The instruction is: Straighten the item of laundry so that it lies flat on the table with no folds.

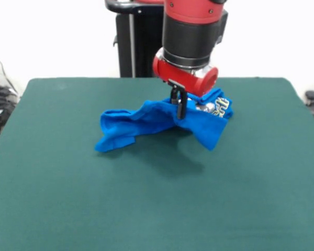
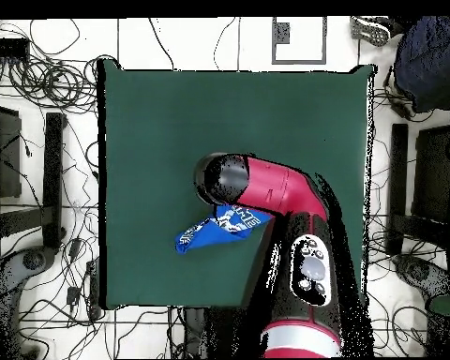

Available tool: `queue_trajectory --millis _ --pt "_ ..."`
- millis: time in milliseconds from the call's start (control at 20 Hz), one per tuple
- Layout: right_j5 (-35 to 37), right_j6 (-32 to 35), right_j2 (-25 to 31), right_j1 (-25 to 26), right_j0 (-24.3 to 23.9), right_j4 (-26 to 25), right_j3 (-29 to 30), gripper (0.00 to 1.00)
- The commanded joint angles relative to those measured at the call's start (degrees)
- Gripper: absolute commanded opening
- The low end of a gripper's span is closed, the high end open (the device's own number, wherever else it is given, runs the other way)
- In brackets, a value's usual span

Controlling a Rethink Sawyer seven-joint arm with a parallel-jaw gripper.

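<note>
Near the middle of the green tabletop [image 1: 68,209], the crumpled blue T-shirt [image 1: 146,123] is seen in the front view, one bunched end trailing on the felt. Its middle is pinched by the closed gripper [image 1: 180,107] and lifted into a peak, white print showing behind. From overhead, the gripper is hidden under the red arm [image 2: 276,187]; only part of the shirt shows. Cables [image 2: 41,84] lie around the table.

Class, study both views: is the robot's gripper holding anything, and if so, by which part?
Yes. The gripper has its jaws shut on the crumpled bright blue T-shirt, pinching a raised fold near the middle of the bunch, lifting it off the dark green table.
</note>
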Motion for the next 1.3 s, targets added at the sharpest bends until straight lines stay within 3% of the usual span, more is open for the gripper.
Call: queue_trajectory --millis 50,600,1300 --pt "6.64 11.85 1.19 1.36 2.44 3.18 -2.48 0.0" --pt "9.22 12.2 0.2 2.65 3.75 4.02 -5.6 0.0" --pt "8.71 12.13 0.42 2.37 4.2 5.6 -5.18 0.0"
